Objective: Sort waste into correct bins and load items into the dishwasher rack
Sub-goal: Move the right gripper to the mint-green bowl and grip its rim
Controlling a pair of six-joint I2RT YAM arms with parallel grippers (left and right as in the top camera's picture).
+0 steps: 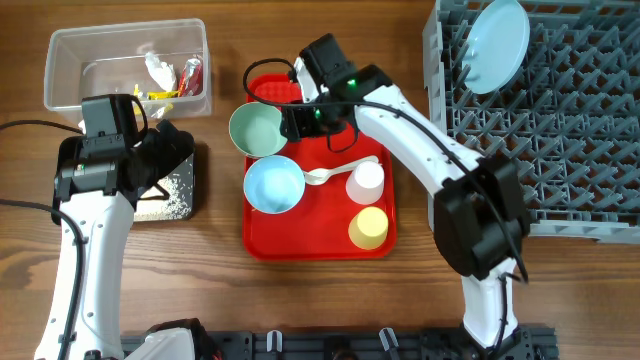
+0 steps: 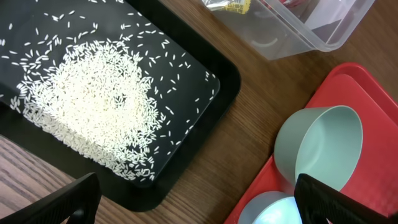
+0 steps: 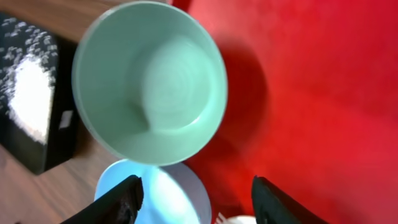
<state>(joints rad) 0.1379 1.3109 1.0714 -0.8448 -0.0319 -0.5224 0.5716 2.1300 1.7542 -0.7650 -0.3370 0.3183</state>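
nearest, a small yellow plastic cup [image 1: 368,228] stood at the near right corner of the flat red serving tray [image 1: 310,225], and a small white cup [image 1: 366,182] stood just beyond it. a white plastic spoon [image 1: 335,173] lay beside the white cup, one end reaching the pale blue round bowl [image 1: 273,185] on the tray's left side. left of the red tray, a shallow black rectangular tray [image 2: 230,81] on the wooden table [image 1: 220,300] held a heap of loose white rice grains [image 2: 93,106]. the left gripper [image 2: 196,190] hovered above it, fingers spread wide around nothing. farther on, a pale mint round bowl [image 1: 257,129] sat tilted at the red tray's left rim. the right gripper [image 3: 199,196] hung just beside it, fingers apart and gripping nothing. beyond the black tray, a clear rectangular plastic tub [image 1: 70,60] held crumpled white tissue [image 1: 155,65] and shiny red and yellow wrappers [image 1: 190,75]. at the far right, a pale blue round plate [image 1: 497,45] stood upright among the pegs of the large grey plastic rack [image 1: 560,130].
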